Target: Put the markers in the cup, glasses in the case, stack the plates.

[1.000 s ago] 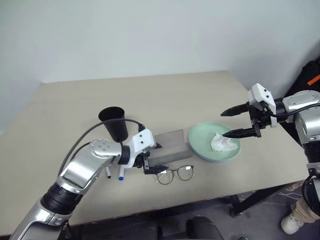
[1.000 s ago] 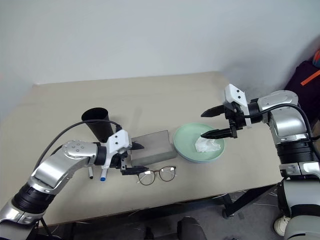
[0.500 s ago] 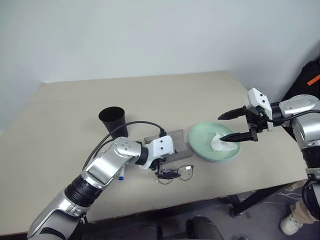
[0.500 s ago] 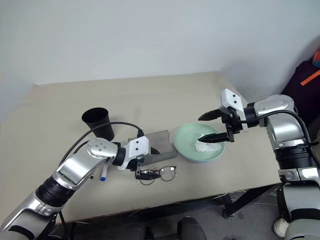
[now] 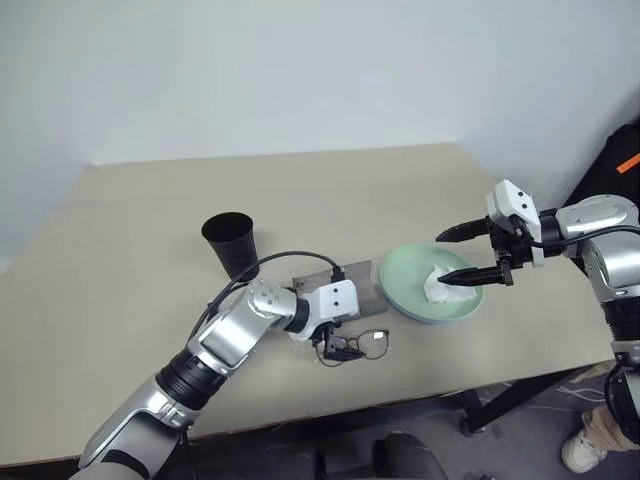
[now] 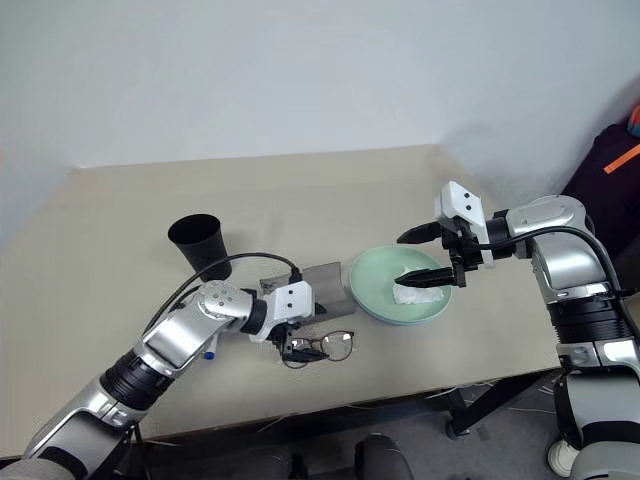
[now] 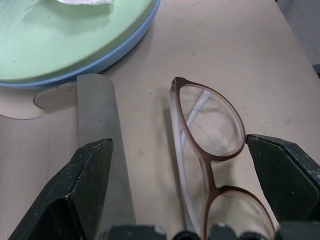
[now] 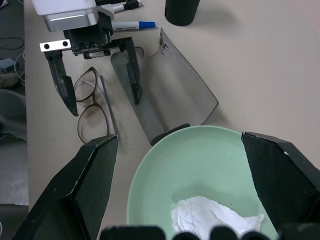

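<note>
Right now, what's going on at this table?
The left pincer is open and set astride the glasses, which lie on the table beside the grey case; nothing is gripped. The right pincer, also open, hovers over the tissue on the mint green plate, which already sits on the light blue plate. The blue-capped marker lies on the table near the black cup.

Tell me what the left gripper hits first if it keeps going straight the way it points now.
Most likely the glasses: they lie between the open fingers of the left gripper, frame running along its line. One finger is over the case flap and may touch it first; depth is unclear.
</note>
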Motion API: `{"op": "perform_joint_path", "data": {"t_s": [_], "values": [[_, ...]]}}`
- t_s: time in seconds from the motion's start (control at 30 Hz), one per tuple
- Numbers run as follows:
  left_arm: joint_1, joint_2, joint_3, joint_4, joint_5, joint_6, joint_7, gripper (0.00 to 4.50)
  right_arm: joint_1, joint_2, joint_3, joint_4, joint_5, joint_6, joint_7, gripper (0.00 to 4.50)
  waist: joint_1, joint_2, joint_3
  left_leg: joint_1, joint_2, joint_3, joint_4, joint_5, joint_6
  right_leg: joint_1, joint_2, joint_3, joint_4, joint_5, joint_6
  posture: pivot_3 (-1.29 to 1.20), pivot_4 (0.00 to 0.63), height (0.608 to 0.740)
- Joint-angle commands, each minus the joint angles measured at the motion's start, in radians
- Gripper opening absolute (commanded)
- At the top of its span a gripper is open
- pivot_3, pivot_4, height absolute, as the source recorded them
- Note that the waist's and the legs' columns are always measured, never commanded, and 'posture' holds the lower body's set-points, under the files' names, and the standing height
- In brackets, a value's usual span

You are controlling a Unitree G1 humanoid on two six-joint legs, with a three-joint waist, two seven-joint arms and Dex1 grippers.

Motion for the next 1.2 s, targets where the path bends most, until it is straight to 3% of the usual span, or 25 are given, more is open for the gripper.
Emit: {"op": "perform_joint_path", "data": {"t_s": [0.03,0.13,0.17,0.27,0.4,0.97,1.1,1.2], "values": [[-0.026,0.004,-0.007,-0.002,0.026,-0.023,-0.027,4.5,-0.007,-0.01,-0.031,-0.032,0.022,-0.001,-0.014,4.26,-0.001,0.0,0.0,0.0,0.0,0.0,0.0,0.0,0.0,0.0,0.0,0.0,0.0,0.0,0.0,0.0,0.0,0.738],[-0.026,0.002,-0.005,0.0,0.03,-0.015,-0.046,4.5,-0.005,-0.01,-0.033,-0.034,0.023,0.0,-0.019,4.26,-0.001,0.0,0.0,0.0,0.0,0.0,0.0,0.0,0.0,0.0,0.0,0.0,0.0,0.0,0.0,0.0,0.0,0.738],[-0.029,-0.001,-0.002,0.001,0.031,-0.013,-0.049,4.32,-0.004,-0.011,-0.032,-0.034,0.023,-0.001,-0.02,4.28,-0.001,0.0,0.0,0.0,0.0,0.0,0.0,0.0,0.0,0.0,0.0,0.0,0.0,0.0,0.0,0.0,0.0,0.738],[-0.035,0.0,0.003,-0.003,0.029,-0.005,-0.071,3.61,0.0,-0.011,-0.032,-0.033,0.022,-0.006,-0.023,4.28,0.0,0.0,0.0,0.0,0.0,0.0,0.0,0.0,0.0,0.0,0.0,0.0,0.0,0.0,0.0,0.0,0.0,0.738],[-0.034,-0.002,0.004,0.0,0.05,-0.032,-0.072,2.19,0.002,-0.009,-0.032,-0.035,0.024,-0.007,-0.026,4.28,0.0,0.0,0.0,-0.001,0.0,0.0,0.0,0.0,0.0,0.0,0.0,0.0,0.0,0.0,0.0,0.0,0.0,0.738],[-0.033,0.026,0.004,-0.005,0.068,-0.056,-0.154,2.19,-0.001,-0.002,-0.027,-0.022,0.019,-0.026,-0.04,4.28,0.0,0.0,0.0,0.0,0.0,0.0,0.0,0.0,0.0,0.0,0.0,0.0,0.0,0.0,0.0,0.0,0.0,0.738],[-0.043,0.013,0.013,0.016,0.073,-0.066,-0.152,1.27,-0.005,0.001,-0.025,-0.02,0.016,-0.029,-0.042,4.28,0.0,0.0,0.0,-0.001,0.0,0.0,0.0,0.0,0.0,0.0,0.0,0.0,0.0,0.0,0.0,0.0,0.0,0.738],[-0.047,-0.003,0.021,0.031,0.074,-0.077,-0.138,0.21,-0.005,0.0,-0.023,-0.019,0.015,-0.029,-0.041,4.28,0.0,0.0,0.0,0.0,0.0,0.0,0.0,0.0,0.0,0.0,0.0,0.0,0.0,0.0,0.0,0.0,0.0,0.738]]}}
